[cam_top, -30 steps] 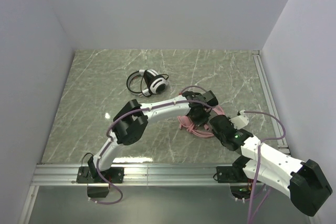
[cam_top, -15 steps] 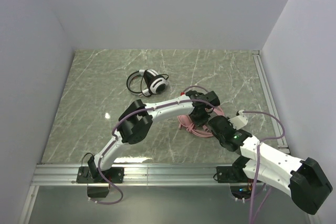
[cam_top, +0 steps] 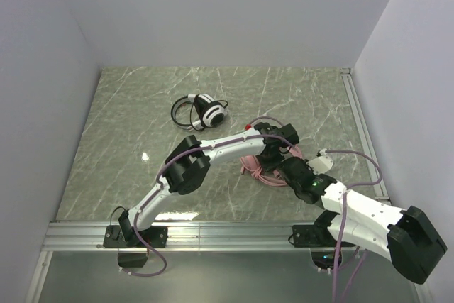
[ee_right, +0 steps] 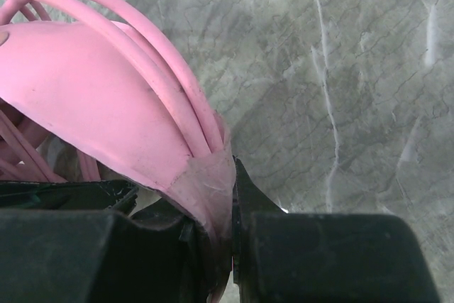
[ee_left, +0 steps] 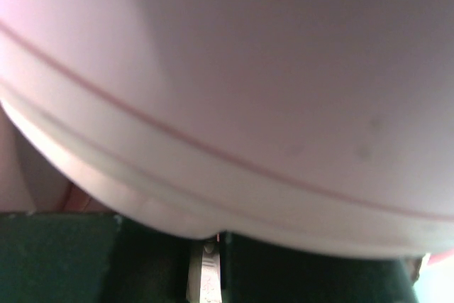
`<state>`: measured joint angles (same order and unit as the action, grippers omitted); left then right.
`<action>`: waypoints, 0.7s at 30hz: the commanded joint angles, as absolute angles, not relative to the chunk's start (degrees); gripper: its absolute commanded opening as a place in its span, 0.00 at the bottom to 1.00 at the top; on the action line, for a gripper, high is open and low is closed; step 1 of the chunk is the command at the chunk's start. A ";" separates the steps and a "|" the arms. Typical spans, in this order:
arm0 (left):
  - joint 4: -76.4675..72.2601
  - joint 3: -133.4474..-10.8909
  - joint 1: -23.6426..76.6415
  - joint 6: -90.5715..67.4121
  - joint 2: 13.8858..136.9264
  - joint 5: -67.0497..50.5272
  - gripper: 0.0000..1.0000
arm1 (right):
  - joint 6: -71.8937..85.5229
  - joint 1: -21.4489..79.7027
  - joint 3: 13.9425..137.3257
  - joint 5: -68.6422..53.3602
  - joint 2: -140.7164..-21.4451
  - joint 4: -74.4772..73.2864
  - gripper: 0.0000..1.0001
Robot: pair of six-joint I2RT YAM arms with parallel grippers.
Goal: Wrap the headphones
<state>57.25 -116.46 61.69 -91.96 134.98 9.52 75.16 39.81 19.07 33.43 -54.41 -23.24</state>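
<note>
Both arms are in on the pink headset [cam_top: 254, 166], so the step in hand looks like the winding of its cable. The black-and-white headset [cam_top: 206, 112] lies well off beyond the left tool [cam_top: 273, 148], untouched on the worktop [cam_top: 128, 140].

The right tool [ee_right: 228, 211] is clamped. Its jaws pinch a pale edge of the pink headset [ee_right: 85, 97], right where several strands of pink cable [ee_right: 163, 83] run down over the shell and into the grip. Bare worktop [ee_right: 340, 69] stretches away past that tool.

Over at the left tool [ee_left: 207, 260], a pale pink curve of the headset [ee_left: 248, 69] sits pressed up against the lens, directly ahead of the fingers. Only a narrow slot shows between the dark finger blocks, and I cannot tell whether they are gripping anything.

The next move, to my eye, calls for one tool to anchor the wound strands while the other carries the slack round. It needs steady tension, or the loops slip off the shell.

As for what is hidden: from above the two wrists cover most of the headset, with only loose pink loops showing on the near side of the left tool. The cable's free end and plug are nowhere in sight. How much cable is left to wind is hard to judge.
</note>
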 commanded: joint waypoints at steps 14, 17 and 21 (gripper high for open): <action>65.74 -119.27 61.96 -88.94 141.86 25.83 0.00 | 71.19 42.28 35.58 28.30 -52.47 -30.22 0.00; 66.88 -119.71 63.01 -89.73 141.68 28.91 0.00 | 72.07 42.28 39.53 26.46 -54.22 -33.29 0.00; 68.38 -121.37 63.90 -90.44 142.56 30.24 0.00 | 74.17 42.28 43.85 25.66 -57.21 -37.35 0.00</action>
